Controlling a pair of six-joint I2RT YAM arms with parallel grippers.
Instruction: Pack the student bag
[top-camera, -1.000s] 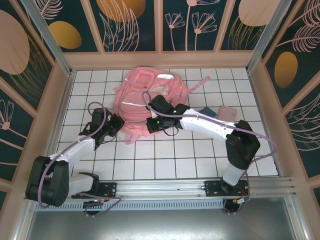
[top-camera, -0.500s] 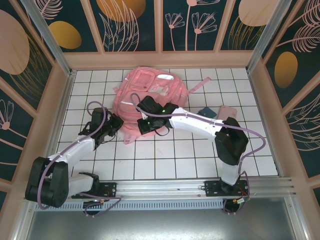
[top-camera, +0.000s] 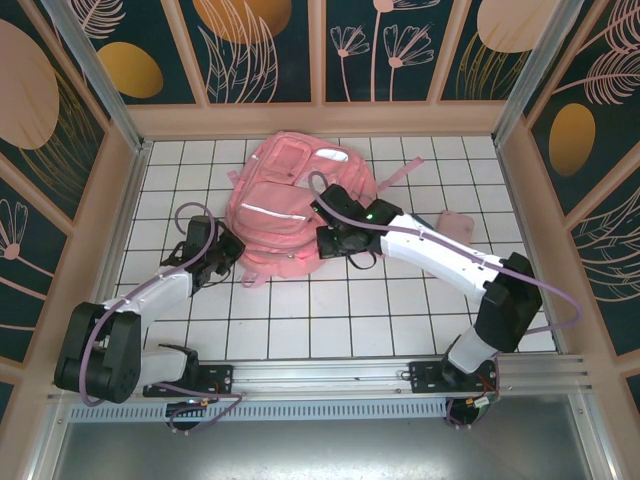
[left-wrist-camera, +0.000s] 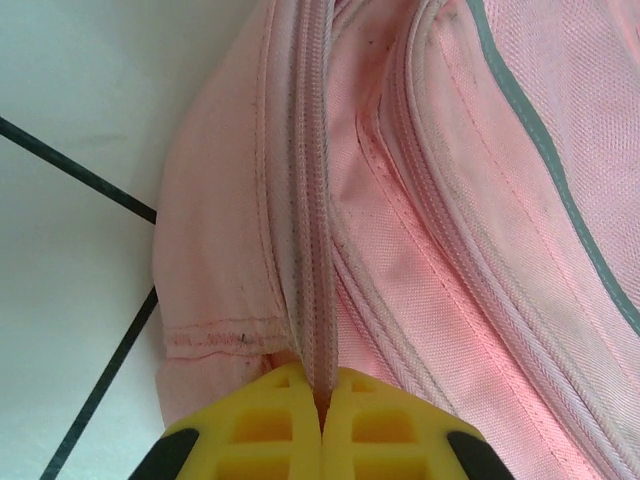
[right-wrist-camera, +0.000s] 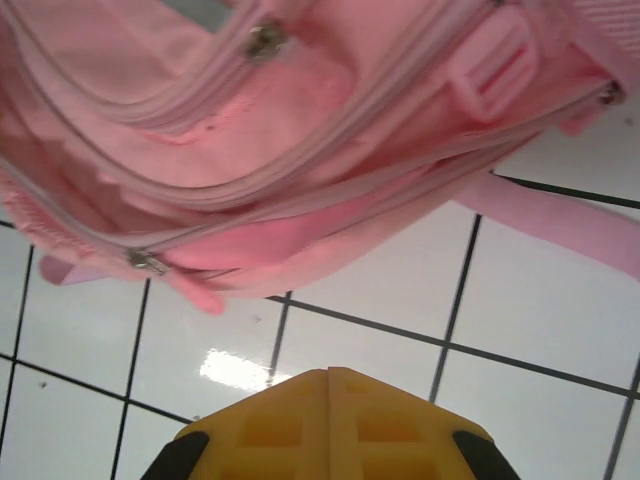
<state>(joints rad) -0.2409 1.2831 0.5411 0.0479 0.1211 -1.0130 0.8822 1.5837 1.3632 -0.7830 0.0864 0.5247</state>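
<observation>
The student bag (top-camera: 285, 205) lies flat at the back middle of the tiled table, pink with a pale stripe across its front pocket. My left gripper (top-camera: 236, 252) is at the bag's near left corner. In the left wrist view it (left-wrist-camera: 322, 398) is shut on the bag's zipper band, pink fabric (left-wrist-camera: 430, 200) spreading beyond. My right gripper (top-camera: 326, 243) hovers at the bag's near right edge. In the right wrist view it (right-wrist-camera: 329, 377) is shut with nothing between its fingers, above bare tiles. The bag's edge and a metal zipper pull (right-wrist-camera: 147, 262) lie just beyond it.
A dark teal flat item (top-camera: 416, 225) and a pale pink pouch (top-camera: 458, 224) lie right of the bag, behind my right arm. A pink strap (top-camera: 396, 171) trails off the bag's right side. Framed walls close in the table on three sides.
My right gripper swept left along the bag's near edge, then back to the right. The bag's front shifted and now lies flatter. The left gripper kept its hold.
</observation>
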